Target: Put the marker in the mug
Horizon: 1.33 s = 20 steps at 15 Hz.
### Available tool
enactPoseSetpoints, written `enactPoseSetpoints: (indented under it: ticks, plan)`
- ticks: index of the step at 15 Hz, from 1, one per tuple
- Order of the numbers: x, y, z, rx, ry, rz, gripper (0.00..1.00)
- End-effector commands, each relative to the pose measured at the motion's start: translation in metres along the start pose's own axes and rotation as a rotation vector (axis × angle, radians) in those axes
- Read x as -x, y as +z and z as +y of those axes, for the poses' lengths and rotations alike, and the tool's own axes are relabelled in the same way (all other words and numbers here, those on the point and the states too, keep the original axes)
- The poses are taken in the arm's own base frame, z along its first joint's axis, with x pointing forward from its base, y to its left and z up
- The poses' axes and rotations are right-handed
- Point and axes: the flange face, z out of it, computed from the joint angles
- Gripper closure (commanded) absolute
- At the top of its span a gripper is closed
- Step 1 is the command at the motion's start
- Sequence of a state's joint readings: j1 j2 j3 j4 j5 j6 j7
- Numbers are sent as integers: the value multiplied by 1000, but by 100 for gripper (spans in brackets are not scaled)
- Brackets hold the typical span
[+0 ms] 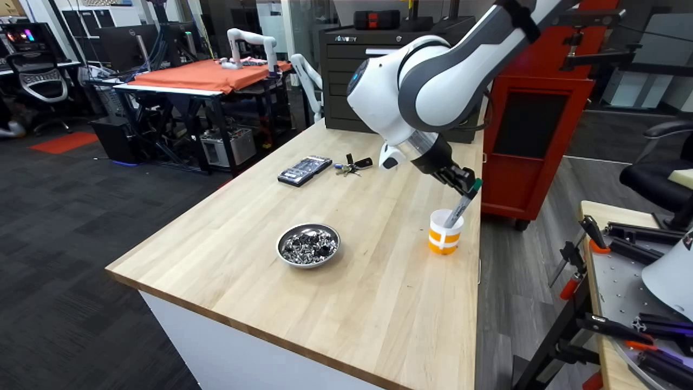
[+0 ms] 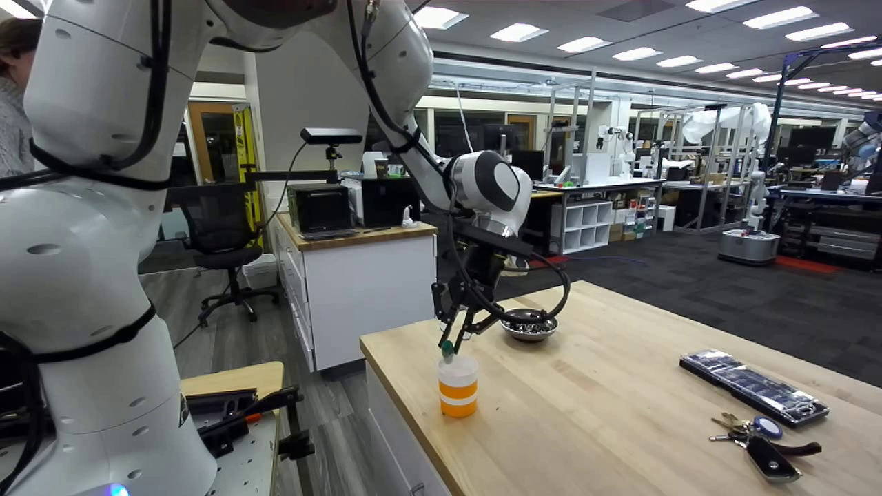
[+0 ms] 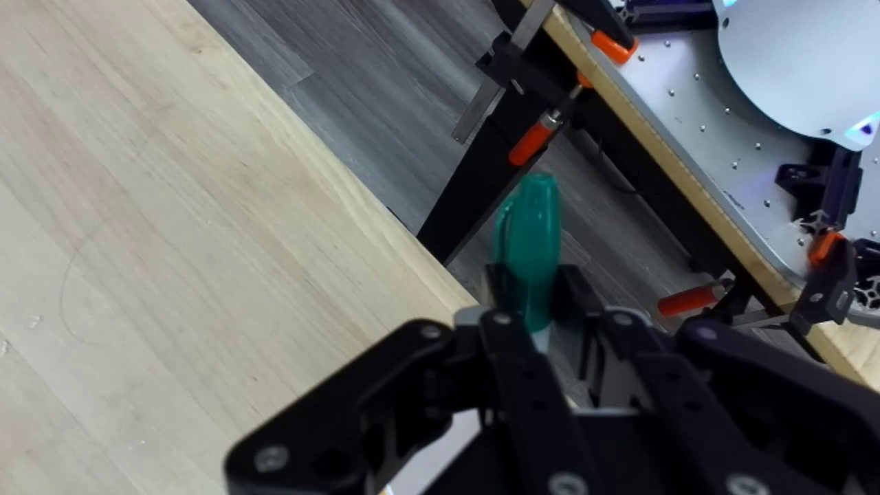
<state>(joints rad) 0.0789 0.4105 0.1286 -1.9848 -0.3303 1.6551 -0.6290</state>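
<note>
The marker has a grey body [image 1: 458, 212] and a green cap; the cap also shows in an exterior view [image 2: 448, 349] and in the wrist view [image 3: 533, 240]. The mug [image 1: 436, 237], white with orange bands, stands upright near the table's edge; it also shows in an exterior view [image 2: 458, 394]. The marker is tilted, its lower end inside the mug's opening and hidden by the wall. My gripper [image 1: 470, 187] is just above the mug, its fingertips [image 3: 533, 295] shut on the marker at the cap. It points down in an exterior view [image 2: 456, 335].
A metal bowl [image 1: 307, 265] of small metal parts stands on the wooden table [image 1: 346, 319]; it also shows in an exterior view [image 2: 529, 337]. A clear-lidded case [image 1: 305, 170] and keys [image 1: 352, 166] lie farther back. A dark tool chest [image 1: 346, 92] stands at the table's far end.
</note>
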Motion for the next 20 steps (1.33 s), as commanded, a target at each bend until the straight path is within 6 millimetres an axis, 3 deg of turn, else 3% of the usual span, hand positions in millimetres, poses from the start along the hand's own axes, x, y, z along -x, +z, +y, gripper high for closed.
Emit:
enactPoseSetpoints:
  ticks: [1, 5, 6, 8, 15, 20]
  plan:
    - [-6, -5, 3, -2, -36, -38, 95]
    - [-14, -8, 3, 0, -63, -43, 95]
    - [-15, -8, 3, 0, -64, -46, 55]
    - [-16, -9, 5, 0, -67, -53, 48]
    - [-8, -19, 7, 7, -43, -34, 4]
    - [10, -42, 13, 2, 20, 74, 0]
